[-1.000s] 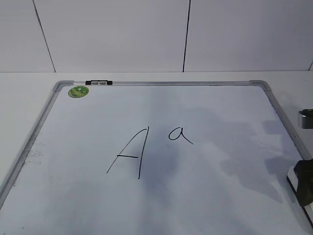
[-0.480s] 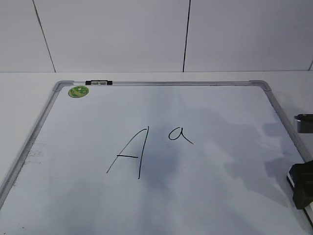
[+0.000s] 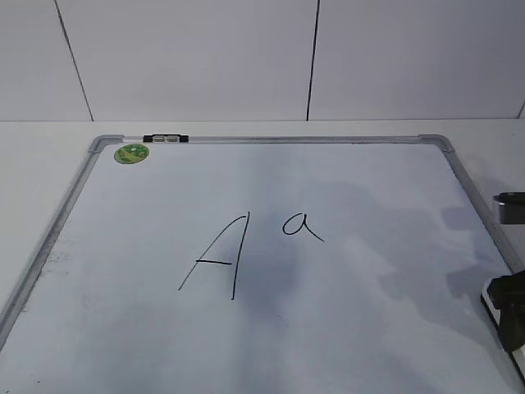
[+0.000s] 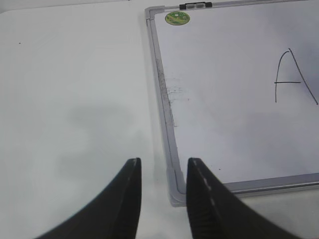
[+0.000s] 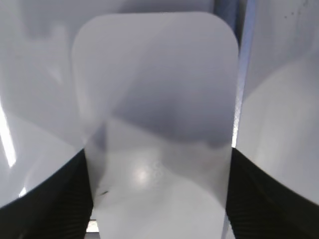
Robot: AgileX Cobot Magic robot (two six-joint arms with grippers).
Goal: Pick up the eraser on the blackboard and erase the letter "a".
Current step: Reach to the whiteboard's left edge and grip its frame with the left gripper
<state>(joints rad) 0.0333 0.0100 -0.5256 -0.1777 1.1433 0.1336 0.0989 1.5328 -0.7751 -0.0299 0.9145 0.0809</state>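
The blackboard (image 3: 271, 140) is a white board in a silver-grey frame lying flat on the table. The small letter "a" (image 3: 302, 226) is at its middle, right of a large capital "A" (image 3: 217, 258). The eraser (image 5: 154, 99), a white oblong block, fills the right wrist view between the jaws; only its edge (image 3: 490, 301) shows at the board's right rim. My right gripper (image 5: 158, 152) is closing on its long sides, at the far right of the exterior view (image 3: 510, 316). My left gripper (image 4: 162, 162) is open and empty over the table, by the board's near-left corner (image 4: 174, 191).
A round green magnet (image 3: 131, 153) sits in the board's far-left corner, also in the left wrist view (image 4: 177, 18). A small black clip (image 3: 166, 139) sits on the far frame. A white wall stands behind the table. A silver part of the right arm (image 3: 513, 205) overhangs the right rim.
My right gripper has sunk a little at the board's right rim, down around the eraser. The letters and magnet have not moved.
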